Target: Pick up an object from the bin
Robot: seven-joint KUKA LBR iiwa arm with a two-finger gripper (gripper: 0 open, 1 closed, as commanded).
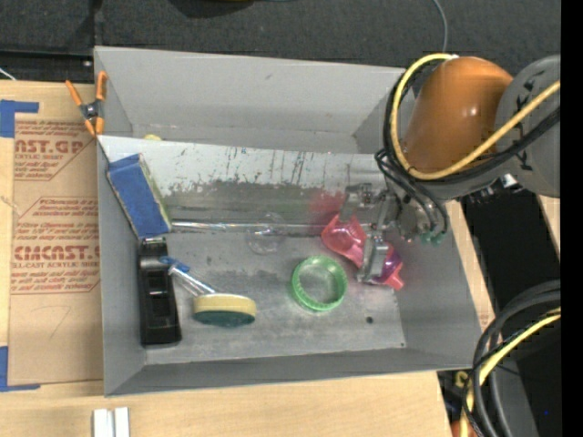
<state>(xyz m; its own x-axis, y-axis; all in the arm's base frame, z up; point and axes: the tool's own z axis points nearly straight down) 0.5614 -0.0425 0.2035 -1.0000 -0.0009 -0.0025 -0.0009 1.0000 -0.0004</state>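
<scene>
Camera view has the hand [376, 248] low in the bin [237, 107], at the right middle of the frame, right on top of a pink plastic toy [342, 237]. I cannot tell how wide the hand is open, or if it has hold of the toy. The toy lies on the bin floor, with pink on both sides of the hand. I think the pick is not done: the toy must be gripped and lifted out.

Just below and left of the toy sits one green ring [319, 283]. Further left lie one round yellow pad [224, 309], one small blue and white stick [187, 279] and one black tape holder [158, 300]. One blue block [137, 194] leans at the upper left.
</scene>
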